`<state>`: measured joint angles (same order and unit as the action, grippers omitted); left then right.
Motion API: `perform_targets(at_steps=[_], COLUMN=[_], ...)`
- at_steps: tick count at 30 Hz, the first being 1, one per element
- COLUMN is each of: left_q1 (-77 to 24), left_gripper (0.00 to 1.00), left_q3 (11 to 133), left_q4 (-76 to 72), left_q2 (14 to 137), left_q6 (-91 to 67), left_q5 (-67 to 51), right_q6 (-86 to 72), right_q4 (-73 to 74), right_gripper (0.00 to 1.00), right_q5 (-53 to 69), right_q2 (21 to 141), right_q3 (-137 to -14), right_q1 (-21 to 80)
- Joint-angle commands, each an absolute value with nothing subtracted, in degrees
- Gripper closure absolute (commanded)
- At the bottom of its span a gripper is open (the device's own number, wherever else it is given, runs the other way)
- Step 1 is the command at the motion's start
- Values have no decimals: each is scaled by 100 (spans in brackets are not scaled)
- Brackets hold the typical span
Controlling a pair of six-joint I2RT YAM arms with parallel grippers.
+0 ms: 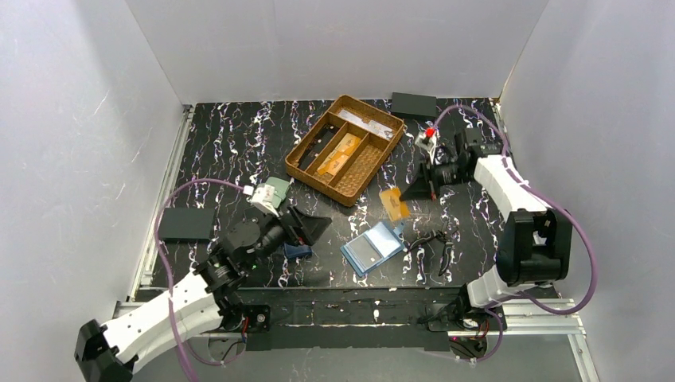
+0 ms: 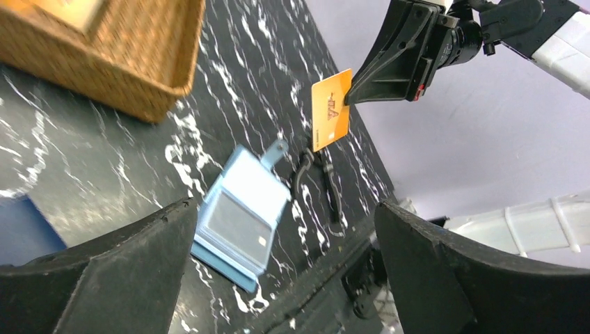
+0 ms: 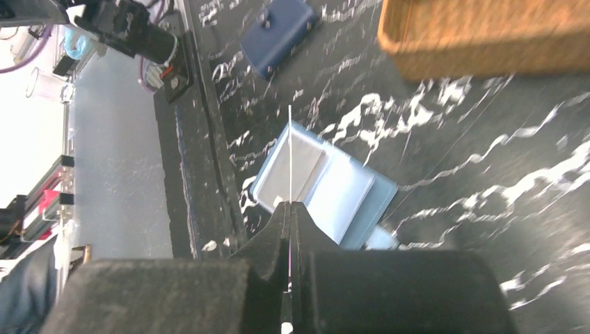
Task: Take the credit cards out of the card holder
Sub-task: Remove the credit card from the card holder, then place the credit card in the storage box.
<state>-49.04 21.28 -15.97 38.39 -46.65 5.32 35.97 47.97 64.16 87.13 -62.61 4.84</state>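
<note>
Over the black marbled table (image 1: 231, 151) my right gripper (image 1: 411, 192) pinches a credit card (image 1: 393, 204), left gripper (image 1: 317, 229) spread; I hold the pinch firm and lift clear of the card holder (image 1: 372, 248).

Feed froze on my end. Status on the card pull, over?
Left claw open, empty. Right claw shut on credit card, held clear of card holder, which lies open. Black-handled tool beside it, not blocking.

We find the card holder (image 1: 372, 248) at the front of the desk (image 1: 239, 143), the tray (image 1: 374, 171) holding cards (image 1: 338, 155) behind it, and 1 card (image 1: 393, 204) in the right tool (image 1: 407, 196) between them.
</note>
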Motion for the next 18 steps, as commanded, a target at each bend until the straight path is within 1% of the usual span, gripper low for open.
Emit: perform_targets(at_steps=[1, 4, 10, 11, 13, 18], left_q1=[-4612, -4295, -3969, -3919, -3822, -3621], left_gripper=[2, 2, 2, 2, 2, 2], left_q3=[2474, 2766, 3171, 3218, 3292, 3333], left_q4=[-626, -285, -202, -200, -207, -270], left_q2=[3285, 3444, 3979, 4061, 4190, 4412], left_q6=[-3676, -3616, -3354, -3323, -3282, -3192], left_q5=[1092, 908, 666, 664, 653, 613], right_q6=[3681, 2485, -753, -1013, -1372, -2670], right_q4=[5410, 4690, 1299, 1013, 975, 262], right_gripper=[99, 99, 99, 99, 99, 99], right_q5=[6813, 6873, 6030, 5915, 5681, 4940], right_q2=[9162, 9563, 9813, 9949, 10351, 11207], right_q3=[-7522, -7968, -8003, -8174, -8625, -9394], right_q1=[496, 587, 1011, 1088, 1262, 1735])
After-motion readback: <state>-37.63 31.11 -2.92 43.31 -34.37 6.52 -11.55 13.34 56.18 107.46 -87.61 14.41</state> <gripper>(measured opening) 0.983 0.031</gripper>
